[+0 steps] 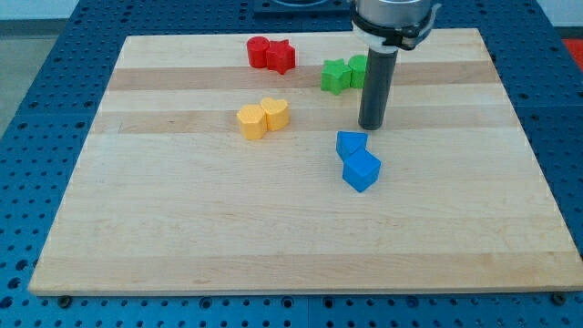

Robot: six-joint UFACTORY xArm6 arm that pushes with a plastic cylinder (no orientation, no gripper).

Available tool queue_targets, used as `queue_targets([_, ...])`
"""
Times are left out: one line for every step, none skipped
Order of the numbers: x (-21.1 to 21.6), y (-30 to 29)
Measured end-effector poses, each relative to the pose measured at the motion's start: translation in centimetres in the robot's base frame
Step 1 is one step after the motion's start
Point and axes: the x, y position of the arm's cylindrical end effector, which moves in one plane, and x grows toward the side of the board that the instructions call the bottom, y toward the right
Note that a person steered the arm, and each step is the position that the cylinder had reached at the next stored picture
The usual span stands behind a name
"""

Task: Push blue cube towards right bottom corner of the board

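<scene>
The blue cube (362, 169) lies just right of the board's middle. A second blue block (351, 144) touches it on its upper left. My tip (371, 127) rests on the board just above and to the right of the second blue block, a short way above the blue cube. It seems not to touch either one.
Two yellow blocks (262, 117) sit together left of the tip. Two red blocks (271, 54) sit near the view's top. Two green blocks (343, 73) sit just behind the rod. The wooden board (291, 246) lies on a blue perforated table.
</scene>
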Motion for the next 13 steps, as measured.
queue_targets([-0.7,0.0])
queue_targets([-0.9,0.0])
queue_targets([-0.9,0.0])
queue_targets([-1.2,0.0])
queue_targets([-1.2,-2.2])
queue_targets([-0.8,-4.6])
queue_targets([0.2,-6.9])
queue_targets([1.7,-8.4])
queue_targets([2.8,-9.4])
queue_targets([3.3,-9.3])
queue_targets([4.0,-9.0])
queue_targets([5.6,-8.1])
queue_targets([7.0,-5.6])
